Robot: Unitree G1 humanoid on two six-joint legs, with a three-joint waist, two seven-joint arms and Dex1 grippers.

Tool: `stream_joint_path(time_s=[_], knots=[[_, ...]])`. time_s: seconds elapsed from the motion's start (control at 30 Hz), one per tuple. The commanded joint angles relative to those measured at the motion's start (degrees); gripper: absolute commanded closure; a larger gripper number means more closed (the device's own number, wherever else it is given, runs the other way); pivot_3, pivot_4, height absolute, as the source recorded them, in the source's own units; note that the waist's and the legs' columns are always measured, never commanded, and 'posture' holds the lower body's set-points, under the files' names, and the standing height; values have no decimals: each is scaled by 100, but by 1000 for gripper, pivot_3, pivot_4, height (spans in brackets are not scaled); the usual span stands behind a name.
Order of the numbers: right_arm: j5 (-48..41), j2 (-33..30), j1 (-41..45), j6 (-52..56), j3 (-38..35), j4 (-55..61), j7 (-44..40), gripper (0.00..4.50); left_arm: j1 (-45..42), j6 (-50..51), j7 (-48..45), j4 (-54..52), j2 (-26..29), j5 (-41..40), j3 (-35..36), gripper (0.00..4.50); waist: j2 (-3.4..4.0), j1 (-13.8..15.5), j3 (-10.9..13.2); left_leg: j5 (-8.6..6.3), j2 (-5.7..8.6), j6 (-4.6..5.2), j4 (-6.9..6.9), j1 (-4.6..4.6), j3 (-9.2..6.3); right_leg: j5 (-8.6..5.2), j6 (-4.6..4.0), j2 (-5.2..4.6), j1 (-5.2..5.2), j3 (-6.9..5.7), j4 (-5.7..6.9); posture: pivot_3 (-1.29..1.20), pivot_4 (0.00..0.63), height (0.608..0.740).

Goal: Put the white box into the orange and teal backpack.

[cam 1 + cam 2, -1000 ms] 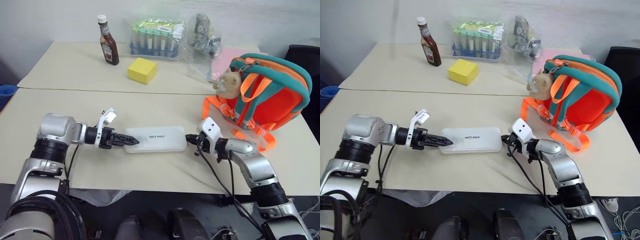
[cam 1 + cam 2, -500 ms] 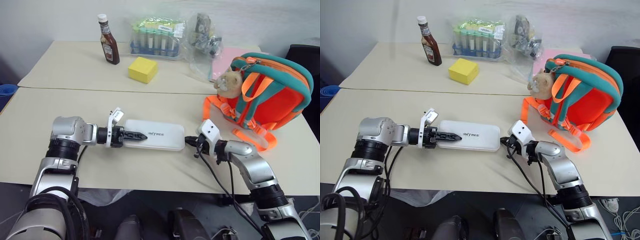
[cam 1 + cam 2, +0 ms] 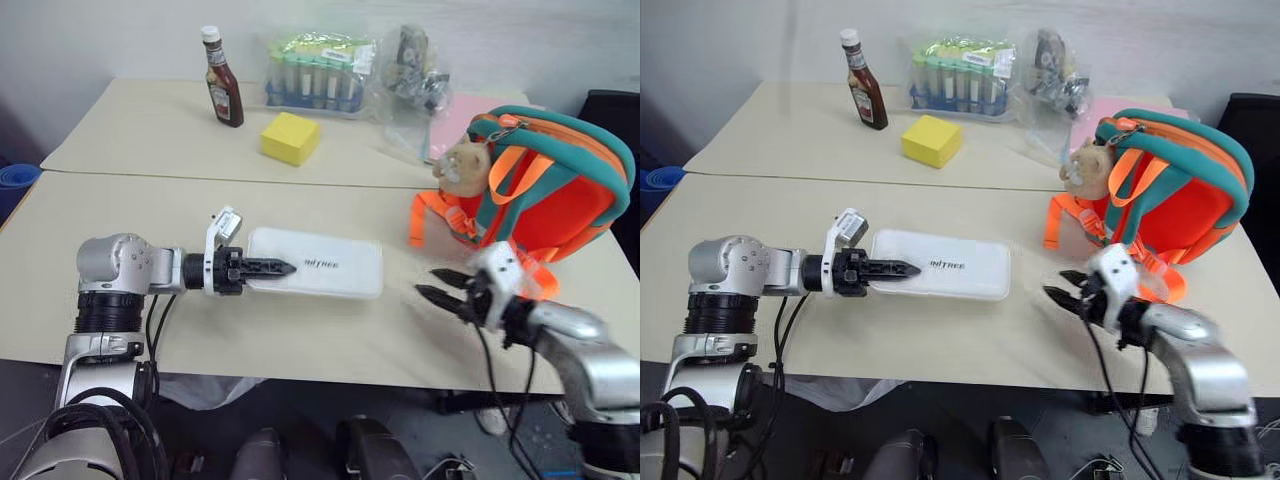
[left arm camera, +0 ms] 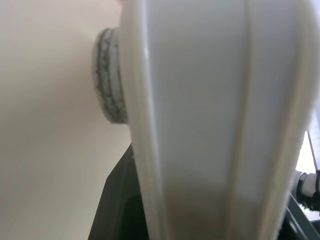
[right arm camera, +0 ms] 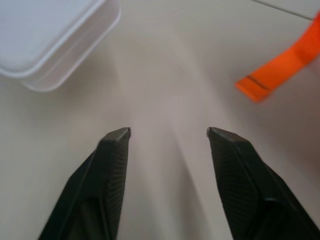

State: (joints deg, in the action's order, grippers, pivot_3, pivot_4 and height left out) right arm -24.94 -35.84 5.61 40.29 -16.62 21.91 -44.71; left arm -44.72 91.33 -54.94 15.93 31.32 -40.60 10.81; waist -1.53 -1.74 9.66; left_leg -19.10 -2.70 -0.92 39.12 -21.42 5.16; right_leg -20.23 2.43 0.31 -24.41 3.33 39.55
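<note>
The white box (image 3: 325,264) is held lengthwise a little above the middle of the near table, dark lettering on its lid. My left gripper (image 3: 285,268) is shut on the box's left end, one black finger lying over the lid. In the left wrist view the white box (image 4: 215,120) stands close up between the fingers. My right gripper (image 3: 426,282) is open just right of the box, apart from it, with bare table between its fingers (image 5: 114,150). The orange and teal backpack (image 3: 560,190) stands upright at the right, a beige plush toy (image 3: 463,165) hanging on its front.
On the far table stand a ketchup bottle (image 3: 222,90), a yellow sponge block (image 3: 290,138), a wrapped rack of tubes (image 3: 315,75) and a clear bag of small items (image 3: 410,70). Orange straps (image 5: 280,65) trail on the table beside my right gripper.
My right gripper has opened and drawn back to the right, away from the box's right end. My left gripper has closed on the box's left end and lifted it slightly off the table.
</note>
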Motion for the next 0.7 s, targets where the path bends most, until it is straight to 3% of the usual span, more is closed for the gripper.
stream_joint_path(time_s=[0.03,0.1,0.13,0.33,0.53,0.63,0.7], knots=[[-788,-258,-315,585,-1209,529,92,943,-70,113,382,-475,-231,-295,652,3169,1,4,0,0,0,-1,-2,1,0,0,0,1,0,1,1,0,150,740],[-1052,-425,-291,832,-1787,452,223,173,-36,117,547,-644,-313,-446,937,3169,1,-6,0,1,-1,-1,-4,1,0,0,0,5,-1,1,2,0,150,740],[-1095,-429,-12,881,-1861,213,431,0,-59,117,640,-727,-360,-510,1134,3169,1,-14,0,1,-2,-2,-5,1,2,0,0,8,-1,4,1,0,150,740],[-760,-65,1555,636,-1128,-1120,1273,0,-288,117,1136,-1147,-531,-932,1849,3169,-1,-121,2,5,-6,-10,-9,13,9,0,0,16,-2,12,6,0,150,740],[-404,229,2650,8,-468,-2486,1353,0,-294,117,1533,-1488,-617,-1147,2113,3169,4,-135,4,8,-4,-14,-21,8,11,0,0,13,-8,13,-2,0,150,740],[-240,306,2940,-349,-235,-2954,1241,600,-174,117,1694,-1733,-608,-1352,2199,3169,4,-147,4,8,-4,-14,-14,7,11,0,0,11,-8,13,0,0,150,740],[-297,281,2996,-452,-195,-3006,1086,1266,-105,117,1827,-1865,-587,-1459,2287,3169,4,-148,4,8,-5,-14,-18,7,10,0,0,12,-9,12,0,0,150,740]])
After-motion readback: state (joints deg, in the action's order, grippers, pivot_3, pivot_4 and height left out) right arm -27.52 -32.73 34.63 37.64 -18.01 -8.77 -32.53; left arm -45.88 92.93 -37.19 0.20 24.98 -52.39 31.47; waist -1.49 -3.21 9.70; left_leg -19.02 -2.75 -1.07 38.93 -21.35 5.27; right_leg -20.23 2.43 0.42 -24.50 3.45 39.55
